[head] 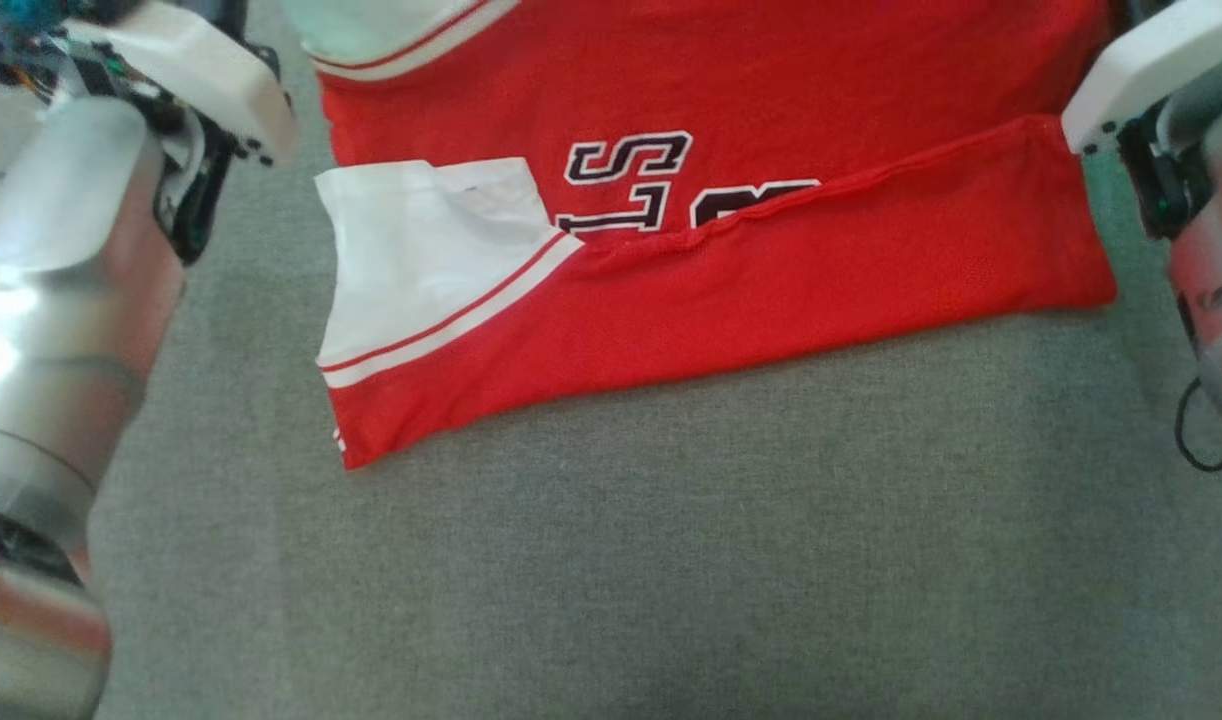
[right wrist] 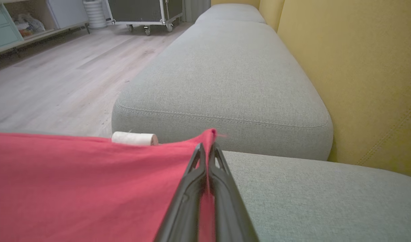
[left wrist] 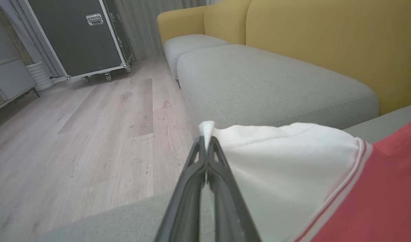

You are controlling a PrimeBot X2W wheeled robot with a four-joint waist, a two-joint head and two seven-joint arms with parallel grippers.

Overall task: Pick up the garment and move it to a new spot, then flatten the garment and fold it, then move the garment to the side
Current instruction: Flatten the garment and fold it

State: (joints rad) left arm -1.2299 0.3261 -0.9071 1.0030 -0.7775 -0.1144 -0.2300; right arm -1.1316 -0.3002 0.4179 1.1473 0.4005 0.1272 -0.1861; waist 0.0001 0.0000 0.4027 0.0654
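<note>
Fold step: garment [head: 771, 290] spans the head view's top centre. My left gripper [left wrist: 206, 139] pinches shut on its white sleeve [left wrist: 286, 161], my right gripper [right wrist: 207, 146] on a red corner, probably the hem. Next: bring the raised edge over towards the near side and lay it down.

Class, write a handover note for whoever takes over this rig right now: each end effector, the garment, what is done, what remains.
Left end effector: shut on a corner of the white sleeve.
Right end effector: shut on a red corner.
Garment: on the grey sofa cushion, near edge folded over the lettering.
Done: one fold laid.
To do: probably finish folding, then move it aside.
</note>
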